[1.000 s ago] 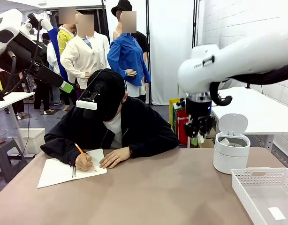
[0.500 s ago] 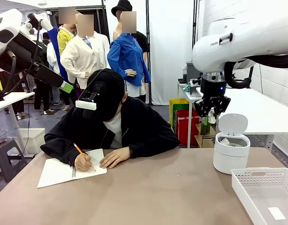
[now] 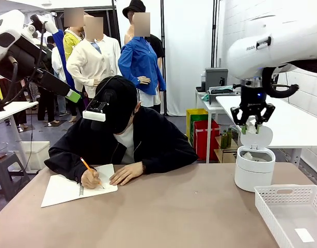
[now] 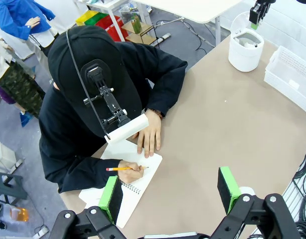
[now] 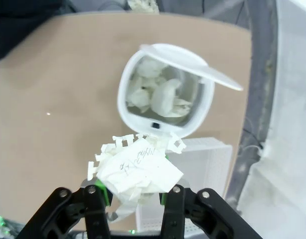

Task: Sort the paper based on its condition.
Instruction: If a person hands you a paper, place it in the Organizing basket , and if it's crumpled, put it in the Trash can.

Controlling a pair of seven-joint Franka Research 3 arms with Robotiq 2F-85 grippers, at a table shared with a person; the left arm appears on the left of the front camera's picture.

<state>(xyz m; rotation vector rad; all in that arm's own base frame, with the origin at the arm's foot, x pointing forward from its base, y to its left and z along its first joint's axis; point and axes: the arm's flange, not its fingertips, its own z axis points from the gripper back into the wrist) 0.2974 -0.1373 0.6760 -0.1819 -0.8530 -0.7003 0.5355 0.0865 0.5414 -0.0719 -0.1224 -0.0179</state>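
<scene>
A table [image 3: 174,206] is shared with a person [image 3: 122,139] seated at its far side, left of centre. A notebook [image 3: 65,190] is laid on the table before the person, at the left, with one hand [image 3: 90,179] and a pencil [image 3: 91,171] placed upon it. A lidded bin [image 3: 254,168] is stood at the far right, its lid raised and crumpled paper [image 5: 158,97] contained within. A tray [image 3: 295,214] is positioned at the near right, just in front of the bin. The right gripper [image 3: 252,127] is held above the bin, a crumpled sheet [image 5: 135,172] between its fingers. The left gripper [image 4: 170,194] is located high over the near left of the table.
</scene>
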